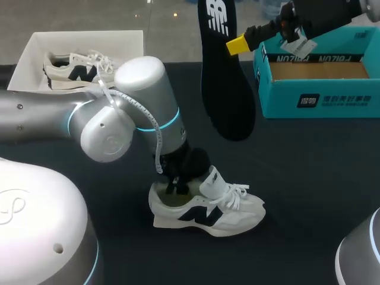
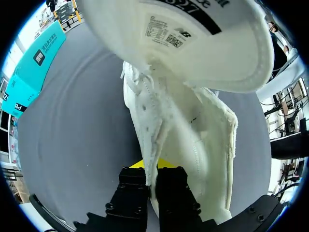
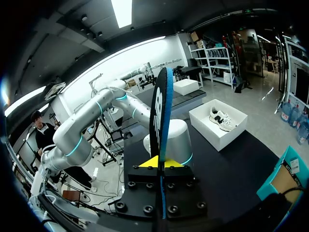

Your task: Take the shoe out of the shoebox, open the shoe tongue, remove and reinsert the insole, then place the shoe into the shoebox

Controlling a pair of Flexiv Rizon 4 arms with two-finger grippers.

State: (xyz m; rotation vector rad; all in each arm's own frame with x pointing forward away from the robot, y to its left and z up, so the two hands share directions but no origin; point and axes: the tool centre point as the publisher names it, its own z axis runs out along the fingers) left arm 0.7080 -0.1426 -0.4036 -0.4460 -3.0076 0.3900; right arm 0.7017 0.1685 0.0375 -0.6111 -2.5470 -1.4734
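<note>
Teal shoebox (image 1: 314, 104) sits open at the far right of the dark counter (image 1: 309, 184). It is rectangular card, teal outside, with a plain brown floor showing inside. A white box (image 1: 24, 59) at the far left, also open and rectangular, holds a second sneaker (image 1: 71, 68), off-white with a dark side mark and loose white laces. The shoe (image 1: 208, 214) is out of both boxes, upright on its sole on the near middle of the counter, toe toward the right. Its upper is off-white, of mesh and suede-like panels, with a dark side emblem and a thick pale sole, and its white laces (image 1: 236, 193) are slack. Its tongue (image 2: 203, 43) is lifted up and forward; it is padded and pale, with a printed label on its inner face. The left gripper (image 2: 152, 169) reaches down into the shoe's opening at the heel end. Its fingers pinch the fabric wall of the upper, one on each face. The insole (image 1: 225, 89) is out of the shoe, hanging nearly vertical in the air above the counter between the two boxes. It is black, thin and flat, with a white logo on its upper part and its broad rounded end lowermost. The right gripper (image 3: 160, 163) grips it near the upper part. In the right wrist view the insole stands edge-on between the yellow tips, both pressed against its faces, and a blue tint shows along its edge.
</note>
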